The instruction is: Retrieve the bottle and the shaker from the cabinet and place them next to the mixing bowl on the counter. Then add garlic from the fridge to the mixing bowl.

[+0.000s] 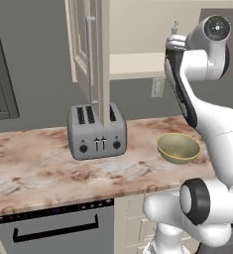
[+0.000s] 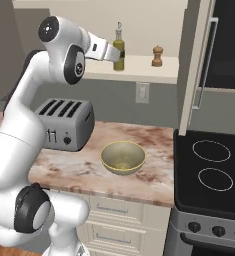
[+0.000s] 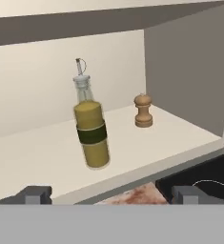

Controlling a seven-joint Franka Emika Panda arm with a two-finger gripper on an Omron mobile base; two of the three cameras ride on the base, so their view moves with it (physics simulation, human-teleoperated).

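The white arm's gripper [image 3: 108,194] hung spread wide just short of the slim olive-yellow glass bottle [image 3: 90,128], apparently lined up to take it from the open cream cabinet's beige shelf [image 3: 42,152], the small brown wooden shaker [image 3: 143,111] standing farther right.

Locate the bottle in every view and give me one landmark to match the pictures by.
Left base view: only the bottle's spout tip peeks out above the arm, upper right.
Right base view: upper middle, upright on the cabinet shelf, left of the shaker.
Hand view: centre, upright on the shelf.
Shared landmark: the cabinet shelf.
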